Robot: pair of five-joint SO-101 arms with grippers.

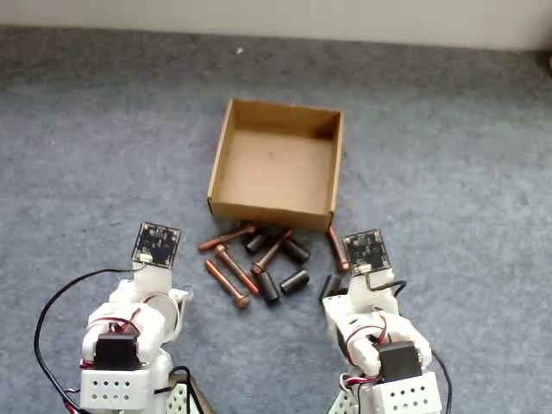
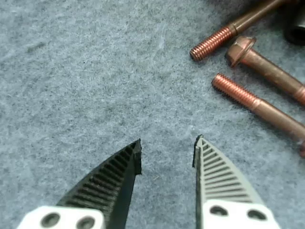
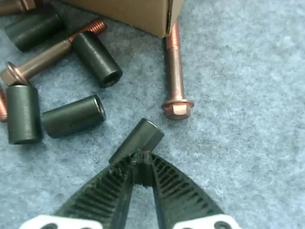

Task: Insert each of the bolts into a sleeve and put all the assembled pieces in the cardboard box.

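While left fingers (image 2: 109, 181) spread, right fingers (image 3: 176, 191) pressed together against one sleeve (image 3: 138, 140): five bolts (image 1: 235, 267), five sleeves (image 1: 294, 282), one cardboard box (image 1: 217, 164).

A grey, short-piled carpet (image 1: 448, 172) covers the whole work surface, its fuzzy weave plain in both wrist views, with a pale strip (image 1: 345, 17) running along its far edge and a tiny white speck (image 1: 239, 51) lying on it near that strip, well apart from everything else.
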